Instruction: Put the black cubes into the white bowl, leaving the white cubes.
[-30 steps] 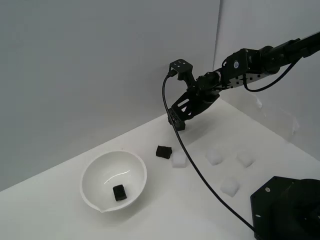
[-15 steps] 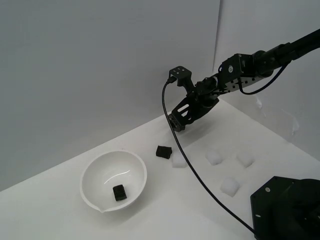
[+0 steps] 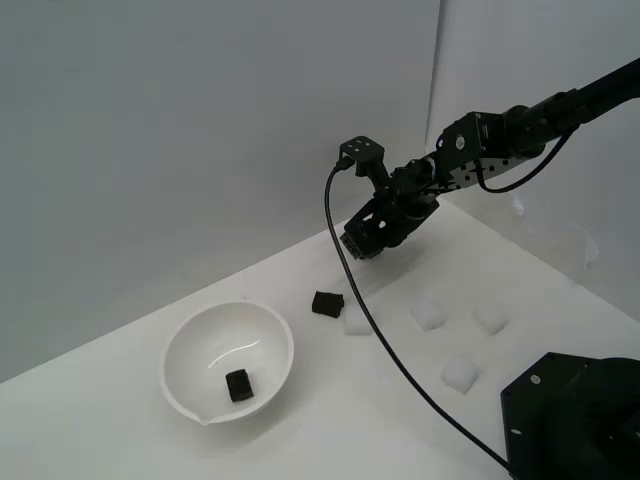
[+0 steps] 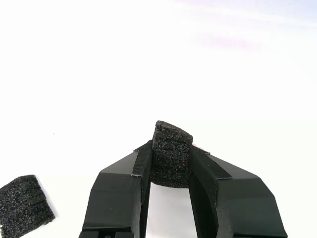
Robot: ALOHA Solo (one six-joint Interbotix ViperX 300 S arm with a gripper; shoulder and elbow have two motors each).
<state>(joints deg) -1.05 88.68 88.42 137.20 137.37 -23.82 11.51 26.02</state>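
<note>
Hand point(image 3: 358, 240): lowered to the counter point(image 3: 120, 430), upper centre of the exterior view, at the end of a black arm point(image 3: 520, 125) entering from the upper right. In the wrist view the hand point(image 4: 169, 163) pinches a black cube point(image 4: 170, 156) between its two fingers point(image 4: 121, 191), the cube's top standing clear above the fingertips. In the exterior view the held cube cannot be told apart from the dark hand.

Black cubes, others: one lying at the bottom of the white bowl point(image 3: 238, 385); one on the counter point(image 3: 326, 303), centre of the frame, touching or just beside a white cube. A black cube also shows at the lower left corner of the wrist view point(image 4: 25, 206), lying on the white surface; which of the exterior view's cubes it is cannot be told.

White bowl point(image 3: 195, 330): lower left of centre in the exterior view, upright on the counter, glossy.

White cubes: four on the counter, right of centre. One point(image 3: 358, 320) beside the loose black cube; one point(image 3: 428, 313) further right; one point(image 3: 490, 317) right again; one point(image 3: 460, 374) below these, near the black base point(image 3: 575, 420) at the lower right corner.

Cable point(image 3: 370, 320): black, running from the hand's camera mount down across the counter toward the lower right.
</note>
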